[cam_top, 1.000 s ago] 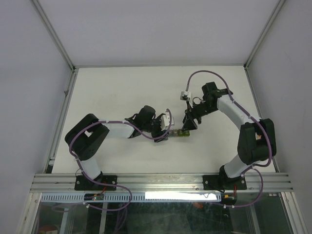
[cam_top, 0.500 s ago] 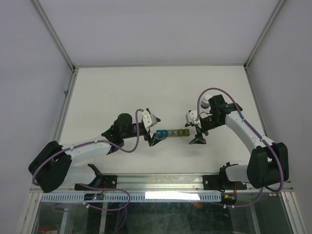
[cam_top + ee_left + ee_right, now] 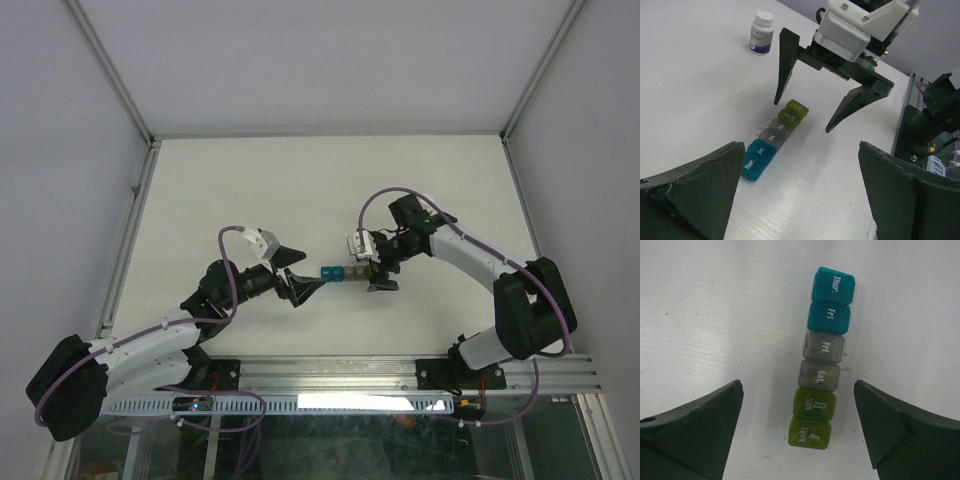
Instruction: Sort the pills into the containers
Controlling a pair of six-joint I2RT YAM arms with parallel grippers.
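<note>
The right pincer point(image 3: 796, 383) stood wide open. The containers point(image 3: 822, 357) lay on the counter point(image 3: 715, 315) between its fingers, nearer to one finger and untouched. The left pincer point(image 3: 801, 145) was also open and faced the teal end. If the right pincer closed off-centre, I think it could push the light strip sideways. There was free counter on both sides, and a bottle point(image 3: 761, 33) stood well apart.
</note>
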